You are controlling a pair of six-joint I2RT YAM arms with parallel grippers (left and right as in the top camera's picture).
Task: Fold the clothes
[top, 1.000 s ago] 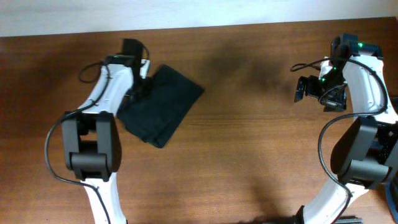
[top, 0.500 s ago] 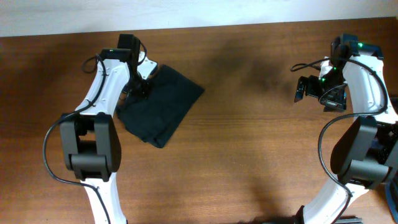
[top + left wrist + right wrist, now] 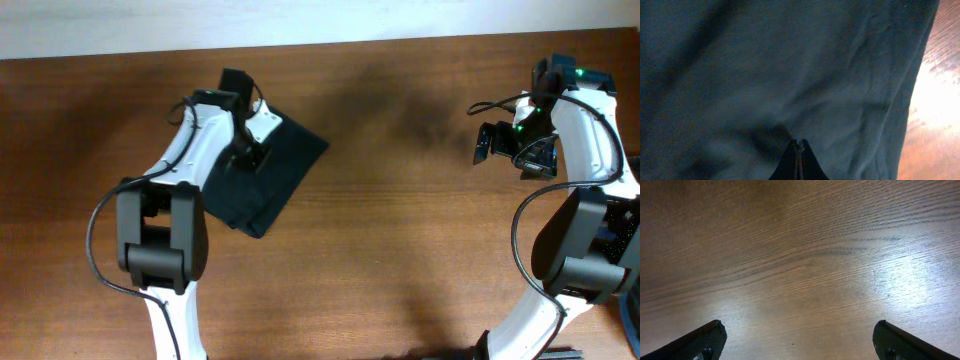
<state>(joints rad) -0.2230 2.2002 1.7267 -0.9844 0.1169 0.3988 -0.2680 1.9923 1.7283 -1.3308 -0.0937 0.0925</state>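
Folded black soft-fabric T-shirt (image 3: 285, 160) lying at the left of the brown wooden table (image 3: 400, 230), left gripper (image 3: 798, 159) set on it with fingers drawn together, apparently flattening the fold, while the right gripper (image 3: 799, 326) hangs spread wide over bare wood, well apart

The left gripper (image 3: 798, 152) sits well in from the far edge, left of centre, fingertips pressed together; the right gripper (image 3: 797, 330) hovers by the right edge (fingers wide apart).

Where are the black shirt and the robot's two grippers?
black shirt (image 3: 282, 172), overhead view, middle of the folded cloth.
left gripper (image 3: 798, 150), left wrist view, where its closed fingertips meet.
right gripper (image 3: 797, 332), right wrist view, gap between open fingertips.
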